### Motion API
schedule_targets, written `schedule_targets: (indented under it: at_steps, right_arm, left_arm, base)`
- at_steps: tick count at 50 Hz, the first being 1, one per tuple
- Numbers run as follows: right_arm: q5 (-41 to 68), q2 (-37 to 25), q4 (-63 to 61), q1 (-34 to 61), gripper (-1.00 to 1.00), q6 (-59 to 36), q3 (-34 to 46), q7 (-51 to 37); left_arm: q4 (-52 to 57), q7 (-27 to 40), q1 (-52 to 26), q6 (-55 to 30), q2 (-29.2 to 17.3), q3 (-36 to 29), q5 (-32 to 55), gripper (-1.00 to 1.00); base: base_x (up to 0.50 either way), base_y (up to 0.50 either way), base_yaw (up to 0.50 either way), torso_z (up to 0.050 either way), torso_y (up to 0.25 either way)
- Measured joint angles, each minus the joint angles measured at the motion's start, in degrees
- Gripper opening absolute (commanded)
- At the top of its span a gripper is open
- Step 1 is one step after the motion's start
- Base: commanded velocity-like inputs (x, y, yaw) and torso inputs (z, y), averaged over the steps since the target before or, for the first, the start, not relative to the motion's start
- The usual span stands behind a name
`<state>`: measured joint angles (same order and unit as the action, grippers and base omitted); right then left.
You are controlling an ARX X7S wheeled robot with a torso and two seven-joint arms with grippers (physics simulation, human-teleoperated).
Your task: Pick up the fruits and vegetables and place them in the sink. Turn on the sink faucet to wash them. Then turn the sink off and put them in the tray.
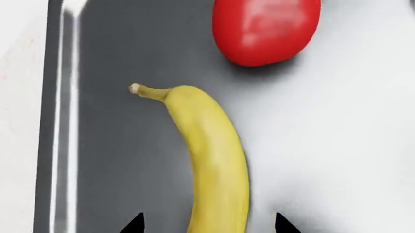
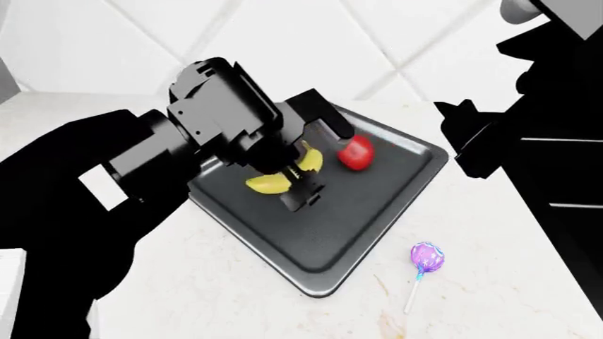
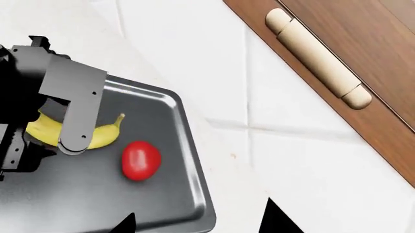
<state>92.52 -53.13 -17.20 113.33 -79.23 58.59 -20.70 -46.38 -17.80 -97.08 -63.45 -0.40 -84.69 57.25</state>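
Observation:
The yellow banana (image 1: 211,160) lies flat on the dark grey tray (image 1: 116,145), and the red tomato (image 1: 266,29) rests just past its stem end. My left gripper (image 1: 207,224) hangs open over the banana, one fingertip on each side with a gap to the peel. In the head view the banana (image 2: 270,183) and tomato (image 2: 356,152) sit in the tray's (image 2: 358,240) far half, partly hidden by the left arm. My right gripper (image 3: 201,224) is open and empty above the tray's (image 3: 97,194) corner. The sink and the sink faucet are out of view.
A purple lollipop (image 2: 426,258) lies on the white counter (image 2: 226,289) beside the tray's near right edge. A wooden cabinet front with a pale bar handle (image 3: 318,58) shows in the right wrist view. My right arm (image 2: 527,141) stands at the tray's right.

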Motion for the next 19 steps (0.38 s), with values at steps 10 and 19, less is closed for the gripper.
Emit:
schedule_targets:
  at_steps: [10,19]
  right_arm:
    - [0.42,-0.27,-0.13,0.19,1.0,0.03,0.13,-0.32]
    - [1.58,-1.02,-0.47,0.67,1.0,-0.13,0.04,-1.18]
  left_arm:
    - [3.16,2.99,-2.89,-0.24,-2.54,1.66,4.09,1.0]
    - [10.82,8.19,-4.9,-2.27,-7.5,4.93,8.32,1.0]
  base:
    - [0.0,0.0,0.0,0.0,0.0]
    - [0.0,0.0,0.0,0.0,0.0]
